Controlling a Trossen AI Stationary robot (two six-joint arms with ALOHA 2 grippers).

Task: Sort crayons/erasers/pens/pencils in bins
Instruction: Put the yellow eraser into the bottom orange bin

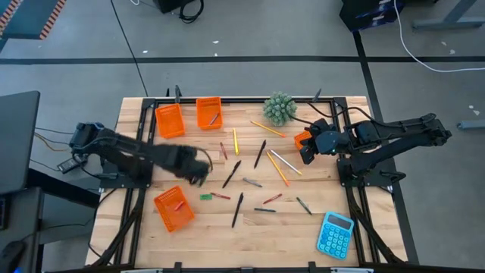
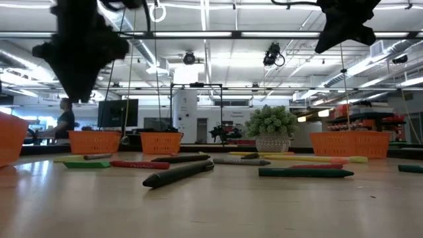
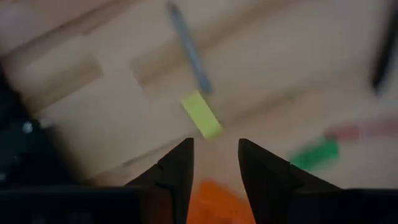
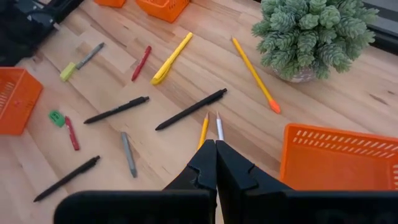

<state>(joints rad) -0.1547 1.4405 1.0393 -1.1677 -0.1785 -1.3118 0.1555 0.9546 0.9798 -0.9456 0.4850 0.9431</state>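
The left claw (image 3: 214,163) is hovering with fingers apart and empty over the bench (image 1: 250,235), lining up on the yellow eraser (image 3: 201,114) lying just beside a grey crayon (image 3: 189,50). The right claw (image 4: 216,163), pressed together and empty, is waiting by the right bin (image 4: 339,158).

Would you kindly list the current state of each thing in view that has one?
Left pincer: open, empty.
Right pincer: shut, holding nothing.
Yellow block eraser: lying on the table, untouched.
Orange mesh plastic bin beside the left arm: upright, holds a red crayon.
Blue calculator: lying flat, keys up.
Green potted plant: upright.
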